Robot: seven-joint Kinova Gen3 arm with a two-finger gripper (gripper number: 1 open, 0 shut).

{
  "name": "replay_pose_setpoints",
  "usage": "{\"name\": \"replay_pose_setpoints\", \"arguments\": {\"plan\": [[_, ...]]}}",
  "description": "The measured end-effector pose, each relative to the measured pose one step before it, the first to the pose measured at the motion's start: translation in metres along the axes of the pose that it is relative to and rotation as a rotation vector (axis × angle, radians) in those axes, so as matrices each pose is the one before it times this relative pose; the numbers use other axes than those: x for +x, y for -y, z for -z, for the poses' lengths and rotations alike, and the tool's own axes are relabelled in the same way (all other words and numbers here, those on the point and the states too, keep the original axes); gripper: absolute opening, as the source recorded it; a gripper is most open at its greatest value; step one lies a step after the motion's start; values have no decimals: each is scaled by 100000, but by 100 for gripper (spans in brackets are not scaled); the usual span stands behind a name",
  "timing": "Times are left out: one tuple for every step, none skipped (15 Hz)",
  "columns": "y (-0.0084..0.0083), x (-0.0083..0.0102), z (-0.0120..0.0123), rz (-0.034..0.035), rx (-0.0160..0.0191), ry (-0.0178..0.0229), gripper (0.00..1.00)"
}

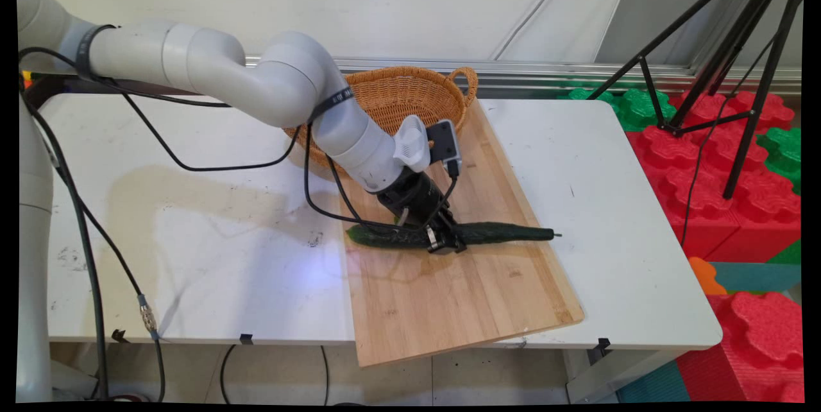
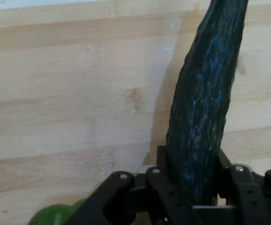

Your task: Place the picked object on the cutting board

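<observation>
Gripper (image 1: 447, 242) is down on the wooden board (image 1: 449, 296), fingers clamped around the cucumber (image 1: 507, 233) mid-length. Grasp looks made; lifting it level probably comes next.

We see a white arm (image 1: 211, 72) built of smooth rounded links, with black bands strapped around two of them. Black cables (image 1: 192, 167) hang in loops along it. At the wrist sits a white bracket with a small black camera box (image 1: 444, 140). The gripper (image 1: 444, 242) is black, its linkage (image 2: 140, 197) dotted with silver pins.
</observation>
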Motion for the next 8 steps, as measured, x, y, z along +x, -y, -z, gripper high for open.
{"name": "replay_pose_setpoints", "arguments": {"plan": [[0, 52, -310, -346, 90, 141, 0], [1, 59, -243, -317, 67, 35, 0], [8, 58, -146, -233, 65, -4, 100], [46, 117, -212, -474, 240, -84, 100], [49, 108, -159, -421, 243, -16, 100], [80, 107, -142, -396, 363, -17, 100], [67, 92, -97, -322, 300, -38, 100], [84, 86, -64, -347, 384, -55, 100]]}}
